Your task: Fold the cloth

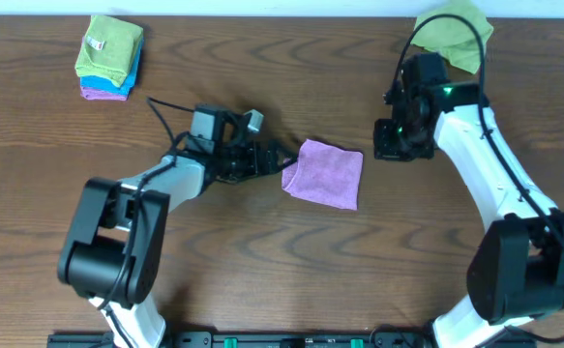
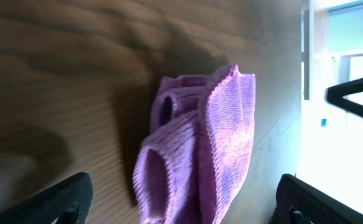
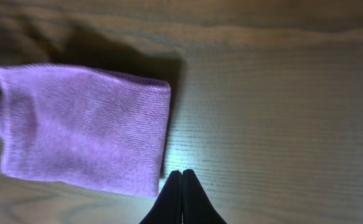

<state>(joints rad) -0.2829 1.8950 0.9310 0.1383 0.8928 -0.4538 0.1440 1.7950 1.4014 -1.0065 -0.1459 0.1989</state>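
Overhead first: shows the cloth [image 1: 323,174] lying near mid-surface as a compact lilac packet, well apart from the lime-green cloth [image 1: 453,34] and the stack of small folded squares [image 1: 107,58] at the far corners; puts the left tool [image 1: 274,160] right at the packet's left edge and the right tool [image 1: 394,145] just off its right side; reads as a late step, probably a last fold or a tidy-up.

Over to the left wrist: catches fingers [image 2: 56,199] spread wide, gripping nothing, either side of the cloth; reveals what overhead hides, namely loose looped layers gaping at the near edge; calls, most likely, for a closing pinch that gathers every layer, or else a press to flatten.

Right wrist now: finds that tool clenched tight on nothing, tips over bare surface [image 3: 281,93] just beside the cloth's corner; offers the flat top face, smooth and roughly square, unseen from the left side; cannot tell from here whether the tips touch the wood.
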